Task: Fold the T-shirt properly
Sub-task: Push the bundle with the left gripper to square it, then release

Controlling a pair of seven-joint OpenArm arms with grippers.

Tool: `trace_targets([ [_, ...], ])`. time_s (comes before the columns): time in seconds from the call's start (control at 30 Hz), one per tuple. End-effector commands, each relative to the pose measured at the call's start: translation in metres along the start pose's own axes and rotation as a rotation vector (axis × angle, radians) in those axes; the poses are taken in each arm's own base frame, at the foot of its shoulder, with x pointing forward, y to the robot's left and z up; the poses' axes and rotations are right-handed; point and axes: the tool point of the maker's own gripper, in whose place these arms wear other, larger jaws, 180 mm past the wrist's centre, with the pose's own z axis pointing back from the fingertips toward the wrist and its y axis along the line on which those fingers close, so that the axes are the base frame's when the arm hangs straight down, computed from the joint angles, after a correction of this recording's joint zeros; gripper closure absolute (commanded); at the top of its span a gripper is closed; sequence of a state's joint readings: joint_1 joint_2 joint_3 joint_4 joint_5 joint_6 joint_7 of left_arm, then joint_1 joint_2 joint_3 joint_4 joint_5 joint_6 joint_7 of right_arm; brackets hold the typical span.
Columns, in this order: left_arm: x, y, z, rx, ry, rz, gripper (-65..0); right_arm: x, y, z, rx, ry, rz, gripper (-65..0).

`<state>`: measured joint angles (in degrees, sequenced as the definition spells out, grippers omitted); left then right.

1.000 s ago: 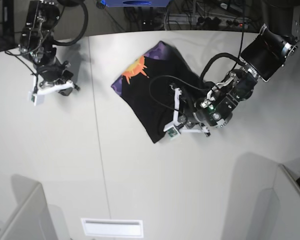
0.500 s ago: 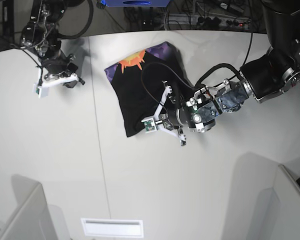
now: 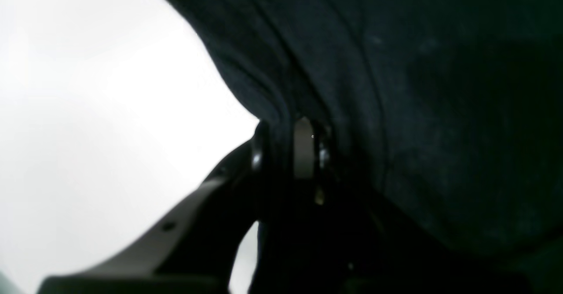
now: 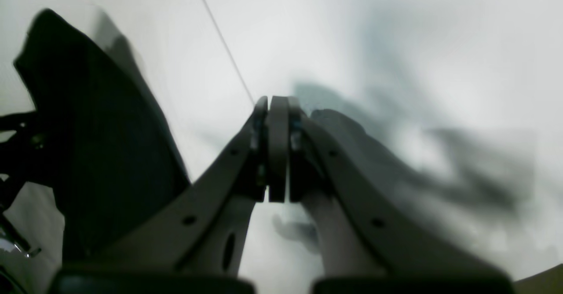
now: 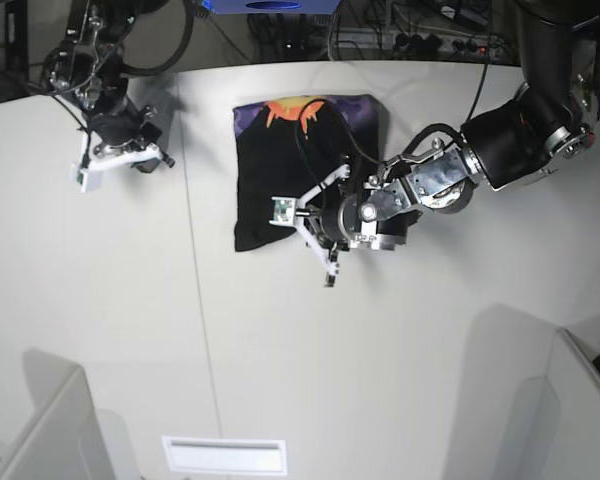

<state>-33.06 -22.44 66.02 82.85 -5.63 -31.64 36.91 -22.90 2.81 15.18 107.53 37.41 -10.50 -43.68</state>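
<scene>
The T-shirt (image 5: pixel 280 165) is seen in the base view as a folded black bundle on the white table (image 5: pixel 130 320), near the far edge, with its orange sun and purple print showing along the far side. The left gripper (image 5: pixel 315 225) is laid over the bundle's near right part, at the lower hem. In the left wrist view the black cloth (image 3: pixel 396 87) fills most of the picture, and a fold of it is seen caught between the two fingers (image 3: pixel 303 153), which are pressed together on it; the picture is dark there, so how much cloth is held can hardly be judged.

The right gripper (image 5: pixel 115 160) is held well apart from the garment, over bare table to the left in the base view. In the right wrist view its fingers (image 4: pixel 278 148) are pressed flat against each other with nothing between them. The T-shirt (image 4: pixel 101 140) appears at that view's left edge as a dark blurred mass.
</scene>
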Motion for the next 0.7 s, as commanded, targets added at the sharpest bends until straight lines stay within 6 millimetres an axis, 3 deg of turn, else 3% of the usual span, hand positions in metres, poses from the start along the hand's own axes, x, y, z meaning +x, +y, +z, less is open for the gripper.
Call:
trace_targets([
  [0.0,0.012,0.017,0.005,0.036,-0.036,0.006,0.0,0.007,0.004,0.003,0.013,-0.023,0.006,0.0],
  [0.13,0.027,0.021,0.001,0.03,-0.062,0.013,0.0,0.008,0.004,0.003,0.013,-0.025,0.007,0.0],
  [0.4,0.015,0.021,-0.005,0.02,-0.031,0.041,0.0,0.009,0.005,0.003,0.016,-0.028,0.008,0.0],
  [0.67,0.017,0.024,-0.003,0.029,-0.034,0.035,0.0,0.015,0.009,0.001,0.025,-0.038,0.009,0.0],
])
